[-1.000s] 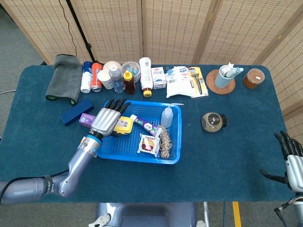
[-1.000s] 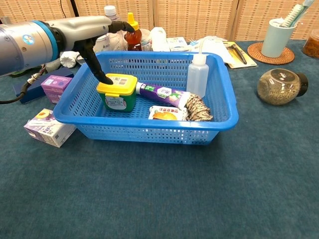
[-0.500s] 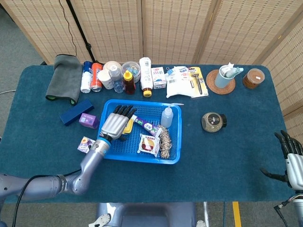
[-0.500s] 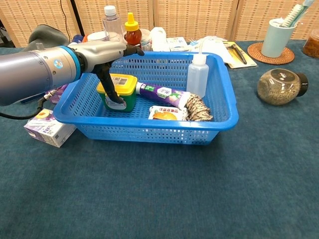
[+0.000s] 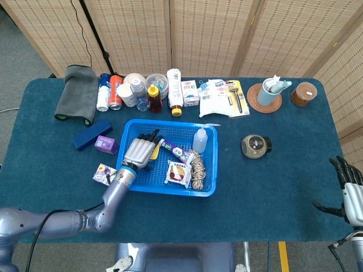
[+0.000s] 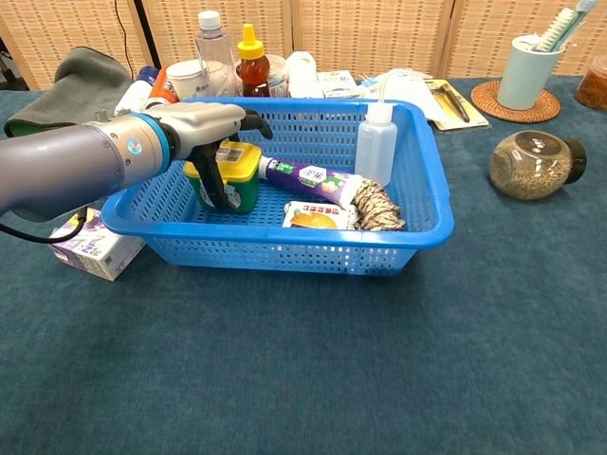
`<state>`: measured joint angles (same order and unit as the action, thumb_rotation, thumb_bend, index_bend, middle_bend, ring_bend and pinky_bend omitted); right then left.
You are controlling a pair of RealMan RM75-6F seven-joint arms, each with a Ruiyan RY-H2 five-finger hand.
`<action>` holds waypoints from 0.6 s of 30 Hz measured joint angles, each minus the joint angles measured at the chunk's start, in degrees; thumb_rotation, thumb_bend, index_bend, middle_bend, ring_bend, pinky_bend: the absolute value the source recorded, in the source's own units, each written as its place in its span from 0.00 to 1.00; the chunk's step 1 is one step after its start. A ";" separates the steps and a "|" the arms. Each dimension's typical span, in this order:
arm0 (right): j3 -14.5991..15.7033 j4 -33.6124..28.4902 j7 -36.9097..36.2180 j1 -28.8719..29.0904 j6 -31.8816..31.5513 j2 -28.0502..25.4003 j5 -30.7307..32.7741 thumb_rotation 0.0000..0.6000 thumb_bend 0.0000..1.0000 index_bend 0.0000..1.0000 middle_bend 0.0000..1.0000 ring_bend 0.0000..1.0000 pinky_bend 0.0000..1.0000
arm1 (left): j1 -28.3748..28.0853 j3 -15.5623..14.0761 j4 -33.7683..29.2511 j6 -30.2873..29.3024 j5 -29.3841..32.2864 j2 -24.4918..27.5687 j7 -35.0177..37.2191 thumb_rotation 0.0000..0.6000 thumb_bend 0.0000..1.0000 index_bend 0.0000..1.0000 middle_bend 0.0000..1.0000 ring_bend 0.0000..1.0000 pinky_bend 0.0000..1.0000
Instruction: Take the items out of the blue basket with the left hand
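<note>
The blue basket [image 6: 285, 248] stands at the table's middle left, its rim [image 5: 170, 190] facing me. My left hand [image 6: 204, 123] reaches into its left end and is open around a green jar with a yellow lid [image 6: 242, 166]; the thumb lies on the jar's front and the fingers are at its far side. From above, the left hand [image 5: 139, 152] hides most of the jar [image 5: 154, 152]. A purple tube [image 6: 305, 177], a squeeze bottle [image 6: 376, 142], a snack packet [image 6: 318, 216] and a coil of twine [image 6: 377, 204] also lie inside. My right hand [image 5: 349, 192] hangs off the table's right front, fingers apart, holding nothing.
A small carton [image 6: 93, 246] lies just left of the basket, with a purple box [image 5: 105, 144] and a blue case [image 5: 91, 134] behind it. Bottles and cans [image 5: 142, 90] line the back edge. A round glass jar [image 6: 529, 163] sits right of the basket.
My left hand has moved right and down into the basket, from above the jar to standing open around it. The jar has stayed put. The right hand has not moved.
</note>
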<state>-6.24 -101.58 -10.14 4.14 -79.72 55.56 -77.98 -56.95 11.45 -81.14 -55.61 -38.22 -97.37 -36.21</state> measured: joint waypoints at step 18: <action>-0.18 0.07 -0.09 0.13 0.37 0.07 0.57 1.00 0.00 0.00 0.00 0.00 0.00 | 0.27 0.38 1.79 -2.19 -2.52 -2.01 -0.39 1.00 0.40 0.52 0.33 0.40 0.46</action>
<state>-6.41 -101.51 -10.23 4.27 -79.36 55.62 -77.41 -56.68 11.82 -79.35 -57.80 -40.74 -99.39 -36.60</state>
